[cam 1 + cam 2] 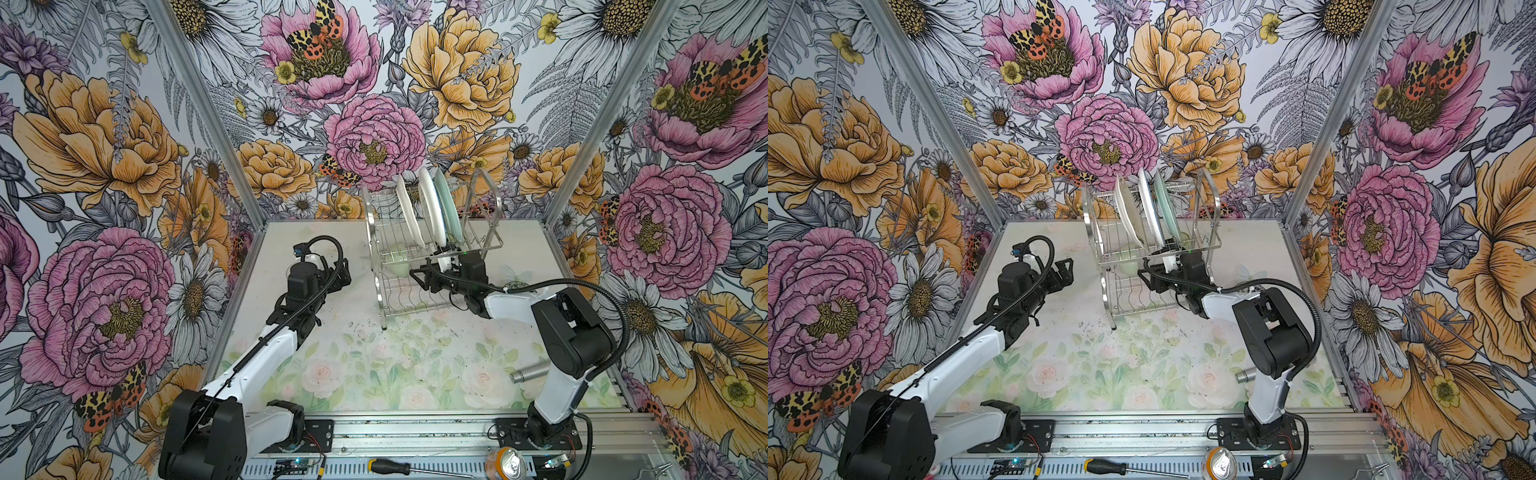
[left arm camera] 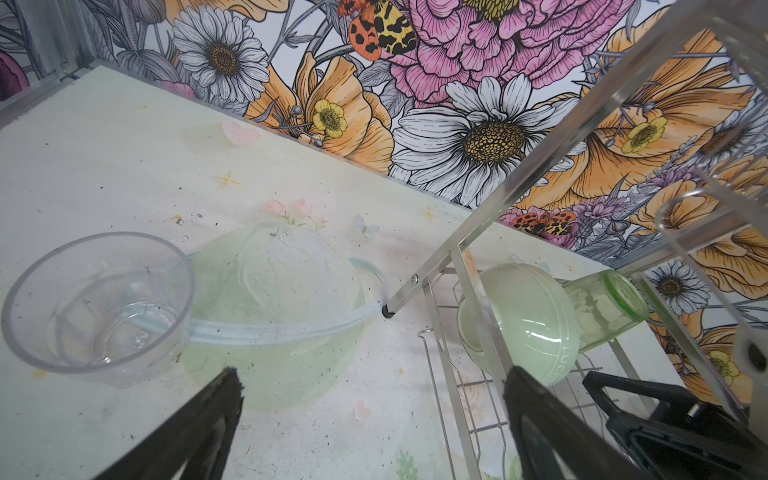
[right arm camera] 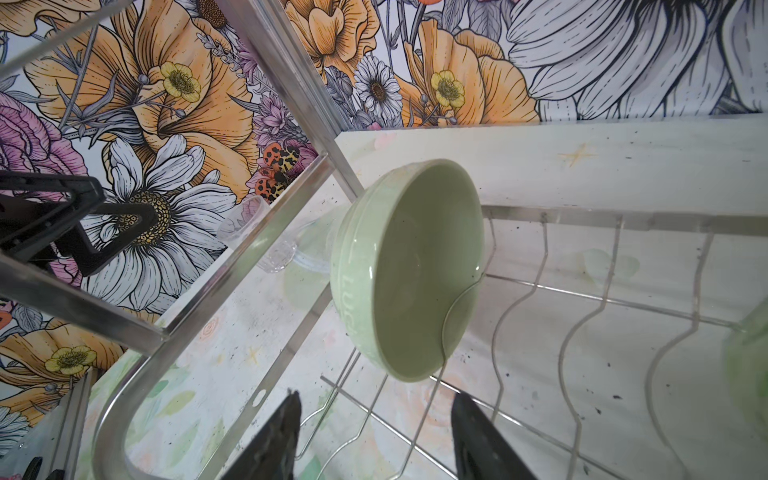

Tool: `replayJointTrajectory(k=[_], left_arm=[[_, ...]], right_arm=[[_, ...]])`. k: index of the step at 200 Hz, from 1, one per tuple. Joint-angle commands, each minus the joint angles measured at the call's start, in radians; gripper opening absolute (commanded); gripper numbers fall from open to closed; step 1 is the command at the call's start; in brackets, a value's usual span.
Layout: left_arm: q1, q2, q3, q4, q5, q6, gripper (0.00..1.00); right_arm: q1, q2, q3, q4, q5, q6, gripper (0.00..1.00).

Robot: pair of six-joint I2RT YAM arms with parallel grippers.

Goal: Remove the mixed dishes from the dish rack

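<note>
The left gripper (image 1: 341,272) hangs at 9 o'clock from the dish rack (image 1: 381,309), near it but not touching. Its fingers (image 2: 216,415) are spread wide with nothing between them; the clear glass (image 2: 99,303) stands upright on the table (image 1: 307,237), outside the rack. The rack sits at 12 o'clock on the table; three plates stand on edge in its top shelf: the cream plate (image 1: 407,212), the white plate (image 1: 430,208), the mint green plate (image 1: 446,203). On the bottom shelf the pale green bowl (image 3: 415,270) leans on its side in the wires; the green tumbler (image 2: 606,307) lies just beside it. The right gripper (image 1: 417,279) reaches into the bottom shelf from 4 o'clock; its fingers (image 3: 278,436) stand partly apart, point at the bowl and hold nothing.
</note>
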Motion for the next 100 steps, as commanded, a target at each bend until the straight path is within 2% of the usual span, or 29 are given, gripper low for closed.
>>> replayJointTrajectory(k=[1, 36, 100], left_arm=[[0.008, -0.015, -0.019, 0.012, 0.020, -0.009, 0.99], [0.010, -0.006, -0.014, 0.005, 0.021, -0.009, 0.99], [0.011, -0.013, -0.014, 0.001, 0.011, -0.010, 0.99]], right_arm=[[0.009, 0.029, 0.044, 0.032, -0.019, 0.022, 0.57], [0.010, 0.066, 0.084, 0.025, -0.035, 0.028, 0.56], [0.010, 0.119, 0.134, 0.018, -0.057, 0.040, 0.49]])
